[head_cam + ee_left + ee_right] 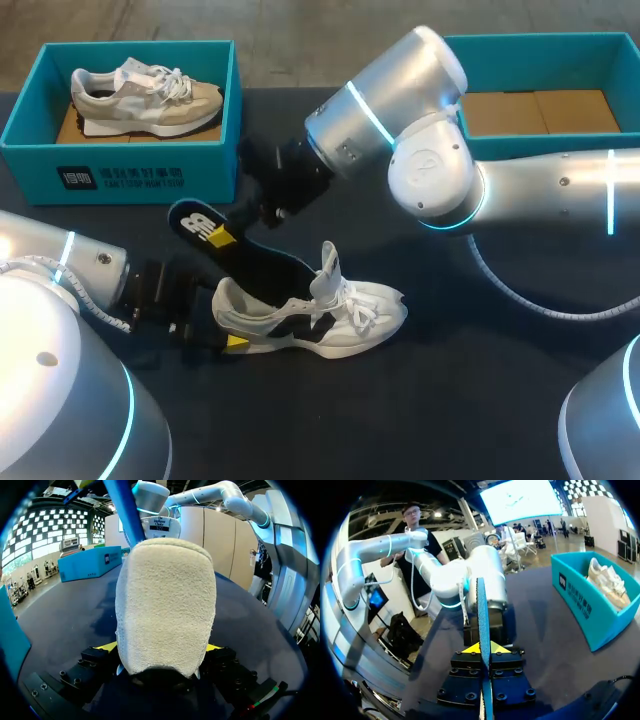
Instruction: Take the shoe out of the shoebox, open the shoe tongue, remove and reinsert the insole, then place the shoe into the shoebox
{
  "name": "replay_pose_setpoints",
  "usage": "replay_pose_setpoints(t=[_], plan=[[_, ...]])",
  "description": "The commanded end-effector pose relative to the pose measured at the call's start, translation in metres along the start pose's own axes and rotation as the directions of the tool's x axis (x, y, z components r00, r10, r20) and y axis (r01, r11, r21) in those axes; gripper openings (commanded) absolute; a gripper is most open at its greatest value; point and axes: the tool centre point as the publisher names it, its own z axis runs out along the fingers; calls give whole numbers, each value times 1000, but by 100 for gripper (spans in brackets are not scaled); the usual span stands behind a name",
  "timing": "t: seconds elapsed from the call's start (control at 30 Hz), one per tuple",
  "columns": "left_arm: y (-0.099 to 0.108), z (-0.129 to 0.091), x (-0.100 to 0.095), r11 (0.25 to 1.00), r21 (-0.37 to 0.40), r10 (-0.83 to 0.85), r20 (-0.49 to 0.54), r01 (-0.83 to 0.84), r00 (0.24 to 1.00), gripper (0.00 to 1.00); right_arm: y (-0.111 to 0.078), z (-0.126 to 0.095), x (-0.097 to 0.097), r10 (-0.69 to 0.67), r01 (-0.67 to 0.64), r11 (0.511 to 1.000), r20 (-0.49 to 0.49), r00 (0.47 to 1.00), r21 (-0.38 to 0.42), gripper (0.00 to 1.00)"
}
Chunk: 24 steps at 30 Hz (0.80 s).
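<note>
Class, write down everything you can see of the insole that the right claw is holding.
The insole is a thin, foot-shaped sheet that looks flexible. It is black on top with a white logo near the heel, and blue along its edge. The right claw is shut on it, gripping it edge-on between its yellow tips. The heel end points toward the teal shoebox, and the toe end reaches the white shoe at its opening, behind the tongue.

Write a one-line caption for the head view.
Left gripper grips the white shoe by its heel; right gripper holds the insole slanted toward the shoe's opening.
</note>
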Motion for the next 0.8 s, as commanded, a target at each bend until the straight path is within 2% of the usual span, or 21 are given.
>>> replay_pose_setpoints(t=[0.03, 0.2, 0.27, 0.8], plan=[[4, 2, -3, 1000, -4, 0, -2, 0, 1000, 0, 10, -5, 5, -23, 24, 1000, 33, 999, -14, 0], [4, 2, -3, 1000, -4, 0, -2, 0, 1000, 0, 34, -9, -1, -84, 86, 996, 66, 994, -31, 0], [4, 2, -3, 1000, -4, 0, -2, 0, 1000, 0, 44, -11, -5, -132, 138, 989, 113, 985, -46, 0], [4, 2, -3, 1000, -4, 0, -2, 0, 1000, 0, 44, -11, -5, -132, 138, 989, 113, 985, -46, 0]])
